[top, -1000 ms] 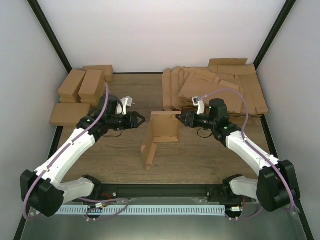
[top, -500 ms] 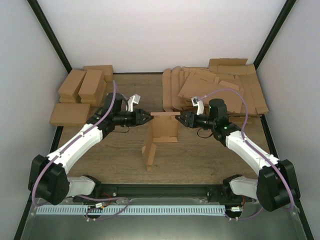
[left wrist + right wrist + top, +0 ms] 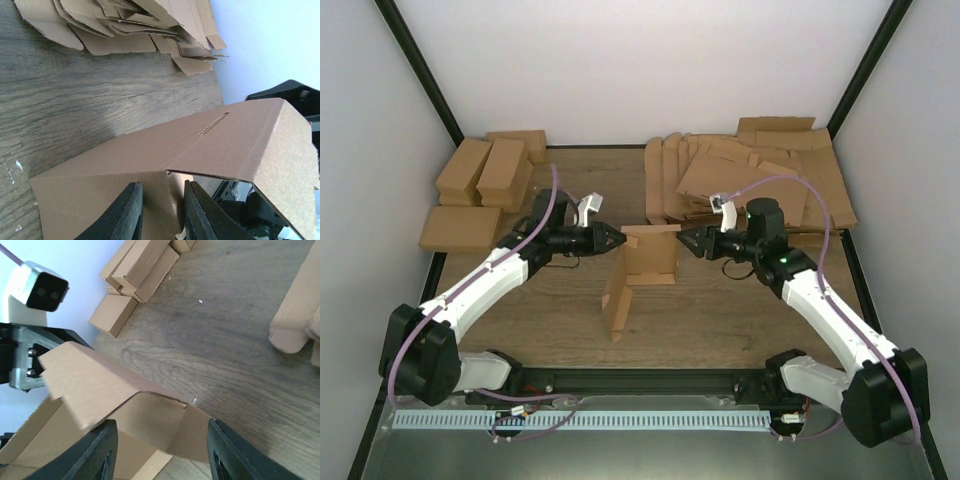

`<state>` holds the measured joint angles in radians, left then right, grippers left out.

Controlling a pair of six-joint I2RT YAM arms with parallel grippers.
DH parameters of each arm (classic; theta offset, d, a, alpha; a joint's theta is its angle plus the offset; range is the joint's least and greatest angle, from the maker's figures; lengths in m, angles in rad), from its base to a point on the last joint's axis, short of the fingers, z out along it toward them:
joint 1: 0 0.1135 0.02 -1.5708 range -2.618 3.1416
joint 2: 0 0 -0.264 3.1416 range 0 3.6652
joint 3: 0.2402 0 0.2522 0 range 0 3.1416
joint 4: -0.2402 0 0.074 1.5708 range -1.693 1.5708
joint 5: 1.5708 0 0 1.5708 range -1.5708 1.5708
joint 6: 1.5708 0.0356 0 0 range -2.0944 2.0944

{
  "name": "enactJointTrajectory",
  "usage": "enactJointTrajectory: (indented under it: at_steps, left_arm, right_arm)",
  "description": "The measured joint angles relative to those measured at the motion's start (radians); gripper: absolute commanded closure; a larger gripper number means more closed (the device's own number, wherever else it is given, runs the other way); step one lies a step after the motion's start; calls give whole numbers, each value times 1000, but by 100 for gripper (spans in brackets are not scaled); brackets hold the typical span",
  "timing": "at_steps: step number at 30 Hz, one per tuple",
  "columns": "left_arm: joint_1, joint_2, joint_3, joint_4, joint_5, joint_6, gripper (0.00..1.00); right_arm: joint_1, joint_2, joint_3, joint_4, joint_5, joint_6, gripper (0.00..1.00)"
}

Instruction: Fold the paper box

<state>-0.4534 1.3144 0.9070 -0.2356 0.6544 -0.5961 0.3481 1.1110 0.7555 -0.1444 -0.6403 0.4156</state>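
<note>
The paper box point(image 3: 645, 262) stands half-formed on the middle of the wooden table, one tall panel toward the front and a short flap on top. My left gripper point(image 3: 617, 240) is at its upper left corner. In the left wrist view the fingers point(image 3: 162, 184) are a narrow gap apart, with the edge of the box's panel point(image 3: 150, 150) between them. My right gripper point(image 3: 684, 240) is just right of the box's top right edge. In the right wrist view it point(image 3: 162, 422) is wide open, with a bent corner of the box point(image 3: 100, 385) between the fingers.
A loose pile of flat cardboard sheets point(image 3: 750, 175) lies at the back right, also in the left wrist view point(image 3: 115, 25). Narrow brown boxes point(image 3: 485, 170) are stacked at the back left, with a flat piece point(image 3: 460, 228) in front of them. Side walls stand on both sides.
My left gripper moved right up to the box's top left corner. My right gripper drew back a little to the right, and the top flap's right end now sits slightly raised.
</note>
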Motion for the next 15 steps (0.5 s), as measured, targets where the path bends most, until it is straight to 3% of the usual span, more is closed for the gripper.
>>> enactJointTrajectory:
  at_steps: [8,15]
  left_arm:
    - [0,0,2,-6,1,21,75]
    - [-3,0,4,-12,2,31,75]
  right_arm:
    - [0,-63,159,-135,47,-130,44]
    - [0,148,452,-239,5,-293,45]
